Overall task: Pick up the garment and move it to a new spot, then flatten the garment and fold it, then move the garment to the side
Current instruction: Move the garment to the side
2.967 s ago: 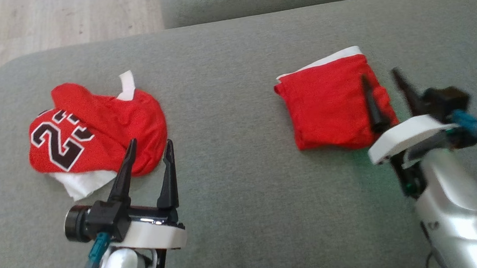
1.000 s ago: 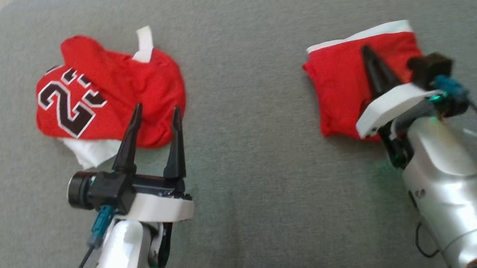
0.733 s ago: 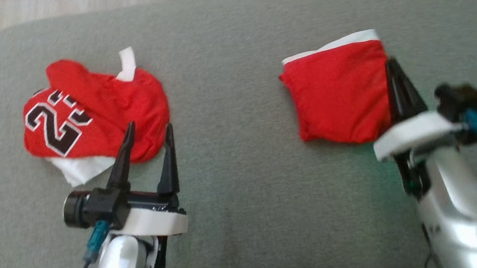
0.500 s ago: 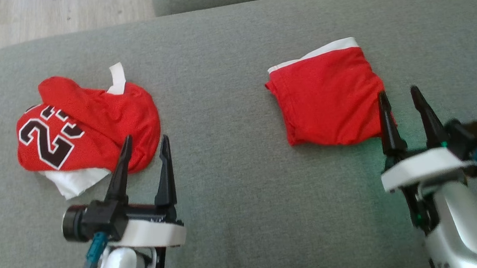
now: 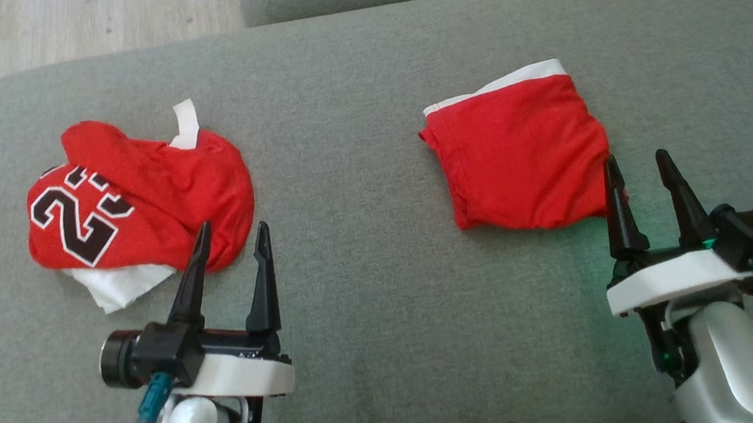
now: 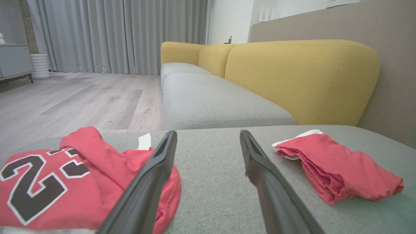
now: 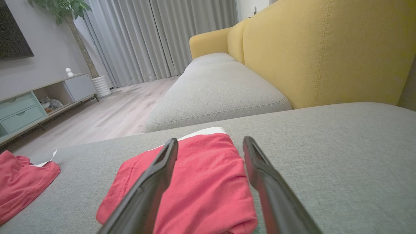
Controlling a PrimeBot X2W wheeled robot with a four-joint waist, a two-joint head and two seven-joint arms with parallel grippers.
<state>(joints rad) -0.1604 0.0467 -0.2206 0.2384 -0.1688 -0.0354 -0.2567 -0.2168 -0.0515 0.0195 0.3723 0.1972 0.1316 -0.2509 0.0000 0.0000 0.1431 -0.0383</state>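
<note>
A folded red garment (image 5: 520, 154) with a white edge lies flat on the grey cushion at the right (image 6: 338, 169) (image 7: 201, 182). My right gripper (image 5: 638, 163) stands open just off its near right corner, holding nothing. A crumpled red jersey (image 5: 136, 195) with a black and white number lies at the left (image 6: 65, 185) (image 7: 19, 182), white cloth poking out beneath it. My left gripper (image 5: 233, 229) is open and empty, its tips over the jersey's near right edge.
The grey cushion (image 5: 371, 307) stretches bare between the two garments. Wooden floor (image 5: 60, 28) lies beyond its far left edge. A second grey seat (image 6: 211, 100) and a yellow backrest (image 6: 302, 74) stand beyond the far edge.
My right gripper has drawn back off the folded garment, where it lay 3 seconds ago, to its near right corner. The head camera swayed meanwhile. The left gripper has stayed put.
</note>
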